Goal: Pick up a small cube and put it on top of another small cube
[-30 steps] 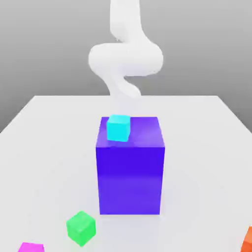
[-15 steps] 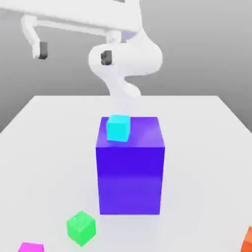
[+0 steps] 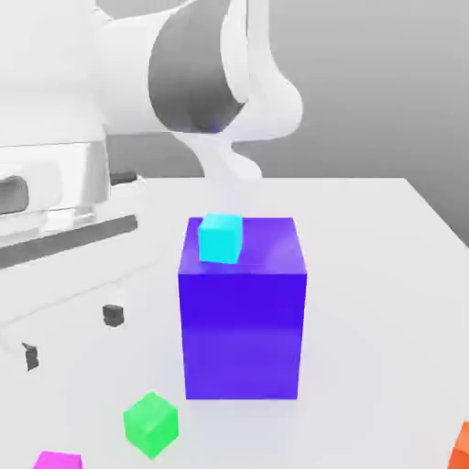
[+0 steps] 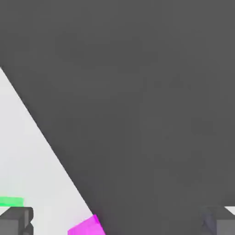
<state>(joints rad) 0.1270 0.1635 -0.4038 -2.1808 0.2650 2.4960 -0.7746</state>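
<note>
The small magenta cube [image 3: 58, 460] lies at the table's front edge on the exterior view's left, and its corner also shows in the hand view [image 4: 87, 226]. The small green cube [image 3: 151, 423] sits just to its right, apart from it, and appears as a green sliver [image 4: 11, 201] in the hand view. My gripper [image 3: 71, 336] hangs high up past the table's front edge, in front of and well above the magenta cube. It is open, its two dark fingertips [image 3: 113, 314] wide apart with nothing between them. In the hand view my gripper [image 4: 117, 224] also shows spread fingertips [image 4: 16, 220].
A big blue-violet block [image 3: 243, 307] stands mid-table with a cyan cube [image 3: 221, 237] on its top left corner. An orange cube [image 3: 463, 449] sits at the front right edge. The white table [image 3: 366, 275] ends close to the magenta cube. My arm [image 3: 183, 73] looms over the left.
The hand has swung down from high at the upper left to lower at the left, still high and out past the table's front edge. Its fingers stay wide apart. None of the cubes has moved.
</note>
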